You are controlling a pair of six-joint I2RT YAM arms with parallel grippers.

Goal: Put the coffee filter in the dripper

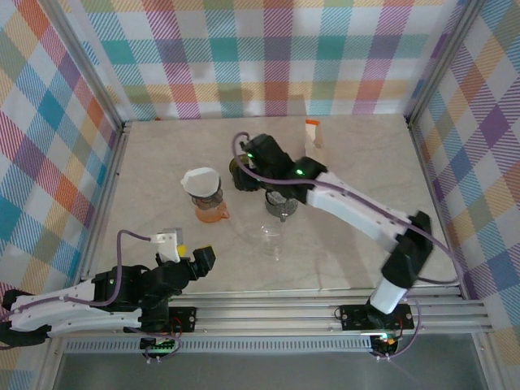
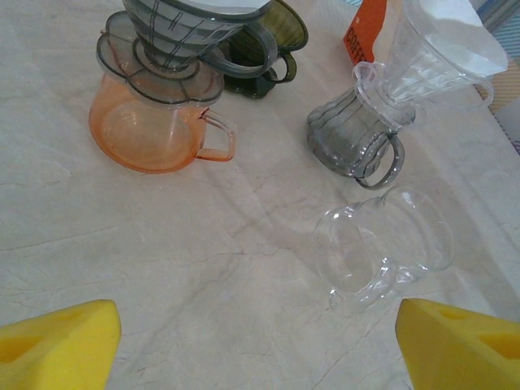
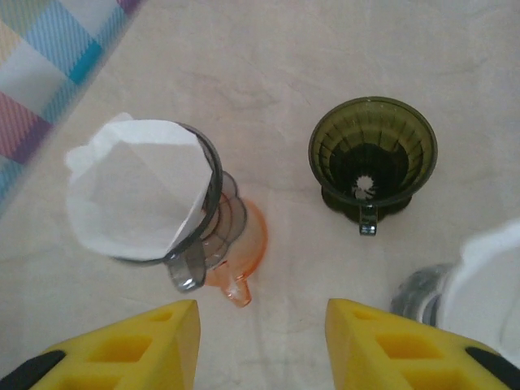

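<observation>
A white paper coffee filter (image 3: 134, 191) sits opened in the smoky grey dripper (image 3: 199, 236), with its edge sticking out over the left rim. That dripper stands on an orange glass server (image 3: 252, 236); from above the filter (image 1: 201, 180) is left of centre. My right gripper (image 3: 262, 341) hovers above the table just right of the dripper, open with nothing between its yellow fingers. In the top view the right gripper (image 1: 242, 166) is over the dark green dripper (image 3: 374, 158). My left gripper (image 2: 256, 345) stays low near the front edge, wide open and holding nothing.
A grey server (image 2: 353, 138) carries a clear dripper with another white filter (image 2: 463, 36). A clear glass server sits in front of it. An orange box (image 1: 313, 132) stands at the back. Plaid walls enclose the table.
</observation>
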